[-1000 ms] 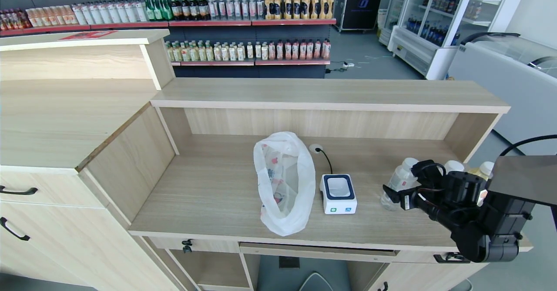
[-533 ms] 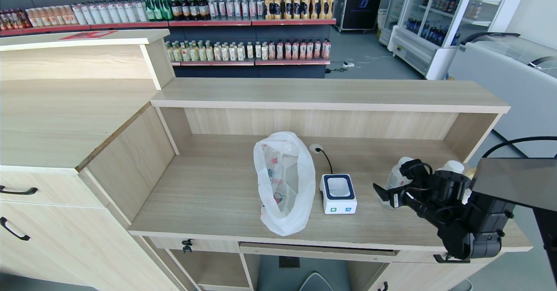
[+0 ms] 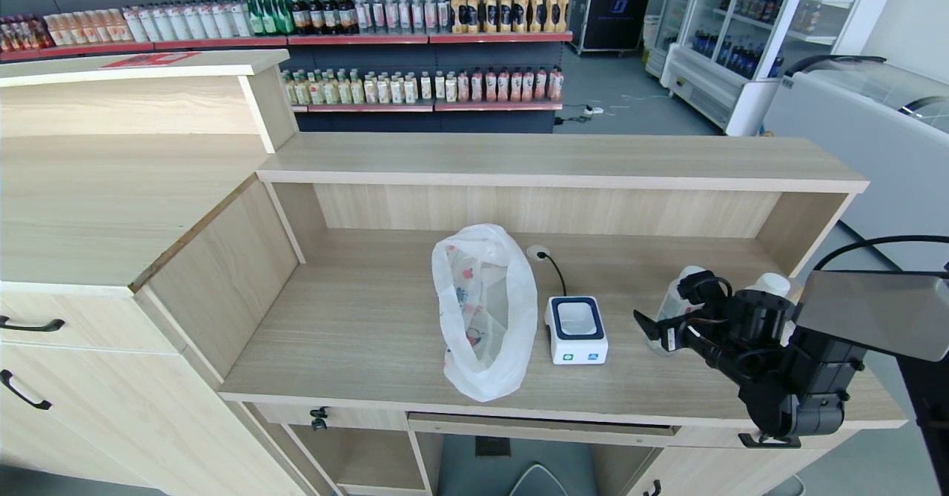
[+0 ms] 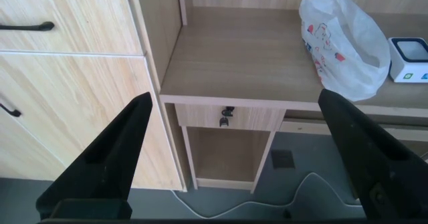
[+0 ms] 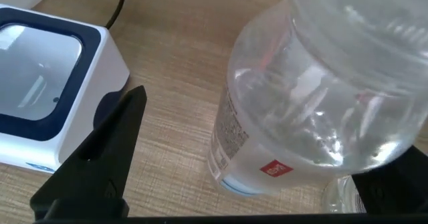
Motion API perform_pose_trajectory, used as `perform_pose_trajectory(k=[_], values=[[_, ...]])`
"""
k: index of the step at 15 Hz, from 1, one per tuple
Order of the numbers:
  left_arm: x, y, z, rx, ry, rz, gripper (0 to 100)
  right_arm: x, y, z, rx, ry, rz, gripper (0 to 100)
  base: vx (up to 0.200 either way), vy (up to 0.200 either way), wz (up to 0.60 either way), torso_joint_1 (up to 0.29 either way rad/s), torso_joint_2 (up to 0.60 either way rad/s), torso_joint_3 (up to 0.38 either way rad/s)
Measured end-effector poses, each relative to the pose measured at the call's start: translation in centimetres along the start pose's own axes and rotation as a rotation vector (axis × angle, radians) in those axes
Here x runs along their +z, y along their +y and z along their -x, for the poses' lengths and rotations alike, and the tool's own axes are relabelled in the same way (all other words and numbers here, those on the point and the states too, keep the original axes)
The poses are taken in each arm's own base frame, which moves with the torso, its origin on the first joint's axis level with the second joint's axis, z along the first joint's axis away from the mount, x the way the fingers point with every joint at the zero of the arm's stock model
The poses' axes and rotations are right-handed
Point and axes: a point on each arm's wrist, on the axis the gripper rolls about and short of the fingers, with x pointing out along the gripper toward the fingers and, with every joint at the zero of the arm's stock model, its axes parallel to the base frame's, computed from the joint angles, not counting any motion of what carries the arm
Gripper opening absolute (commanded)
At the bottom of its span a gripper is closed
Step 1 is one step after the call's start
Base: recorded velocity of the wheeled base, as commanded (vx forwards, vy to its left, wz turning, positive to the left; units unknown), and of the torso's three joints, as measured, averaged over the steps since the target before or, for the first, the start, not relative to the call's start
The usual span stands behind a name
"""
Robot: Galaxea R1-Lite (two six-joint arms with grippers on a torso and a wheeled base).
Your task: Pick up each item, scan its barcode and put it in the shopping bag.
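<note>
Your right gripper [image 3: 666,327] sits low out front, fingers spread; your left gripper [image 4: 234,157] hangs with fingers wide apart.

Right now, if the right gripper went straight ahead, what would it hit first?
Probably the clear bottle, standing just ahead of the open right gripper; the scanner sits off to one side.

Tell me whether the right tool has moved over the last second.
Yes. In the head view the right tool has shifted toward the robot's left, closing on the fixed scanner.
</note>
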Motion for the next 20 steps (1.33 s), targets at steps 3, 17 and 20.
perform_pose_trajectory(k=[3, 17, 20], values=[[0.0, 0.0, 0.0, 0.0, 0.0, 0.0, 100, -0.2, -0.1, -0.7, 0.003, -0.005, -0.001, 100, 0.0, 0.0, 0.0, 0.0, 0.0, 0.0], [0.0, 0.0, 0.0, 0.0, 0.0, 0.0, 100, -0.4, -0.9, -2.0, 0.047, -0.044, -0.007, 0, 0.0, 0.0, 0.0, 0.0, 0.0, 0.0], [0.0, 0.0, 0.0, 0.0, 0.0, 0.0, 100, -0.2, -0.9, -1.6, 0.05, -0.033, -0.019, 0, 0.0, 0.0, 0.0, 0.0, 0.0, 0.0]])
